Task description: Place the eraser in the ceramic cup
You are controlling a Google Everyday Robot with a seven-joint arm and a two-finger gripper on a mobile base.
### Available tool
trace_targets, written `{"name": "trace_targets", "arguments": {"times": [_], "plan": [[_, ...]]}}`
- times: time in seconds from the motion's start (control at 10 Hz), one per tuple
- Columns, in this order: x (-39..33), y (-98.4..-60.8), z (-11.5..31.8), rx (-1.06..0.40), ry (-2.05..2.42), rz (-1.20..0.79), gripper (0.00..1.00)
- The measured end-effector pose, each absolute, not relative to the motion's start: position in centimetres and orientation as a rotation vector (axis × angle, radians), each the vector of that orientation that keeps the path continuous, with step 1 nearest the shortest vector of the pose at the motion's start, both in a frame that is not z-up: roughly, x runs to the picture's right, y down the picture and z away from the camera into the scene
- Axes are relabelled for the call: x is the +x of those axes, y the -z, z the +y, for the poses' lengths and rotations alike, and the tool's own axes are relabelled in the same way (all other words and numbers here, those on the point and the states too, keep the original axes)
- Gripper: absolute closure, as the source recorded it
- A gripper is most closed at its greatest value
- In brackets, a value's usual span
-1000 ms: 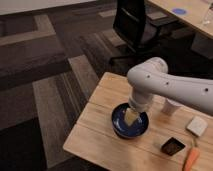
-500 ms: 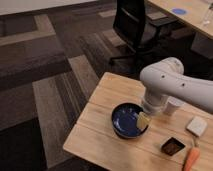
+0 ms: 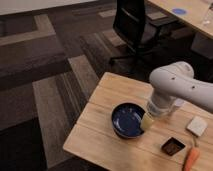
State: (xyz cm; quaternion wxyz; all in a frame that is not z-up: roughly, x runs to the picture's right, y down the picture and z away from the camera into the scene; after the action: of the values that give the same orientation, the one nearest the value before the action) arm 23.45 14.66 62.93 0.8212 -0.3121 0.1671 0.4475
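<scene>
**Arm swings off the bowl**

My arm [image 3: 175,87] has swept across the blue bowl [image 3: 125,120] toward the eraser [image 3: 173,146]. The gripper [image 3: 146,121] now hangs at the bowl's rim, jaws apart and empty. The eraser lies untouched on the table [image 3: 115,90], so pickup comes next. I can't see the cup.

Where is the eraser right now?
The eraser lies on the table, lower right of the camera view, beside the orange carrot-shaped thing; the gripper is at the blue bowl.
</scene>
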Motion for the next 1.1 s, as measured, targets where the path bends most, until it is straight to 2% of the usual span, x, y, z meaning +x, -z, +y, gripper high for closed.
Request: {"name": "trace_targets", "arguments": {"times": [0.6,1.1], "plan": [[28.8,-62.8,20.4,-0.615,-0.856,0.375,0.35],[30.7,-61.6,22.6,-0.605,-0.791,0.381,0.36]]}}
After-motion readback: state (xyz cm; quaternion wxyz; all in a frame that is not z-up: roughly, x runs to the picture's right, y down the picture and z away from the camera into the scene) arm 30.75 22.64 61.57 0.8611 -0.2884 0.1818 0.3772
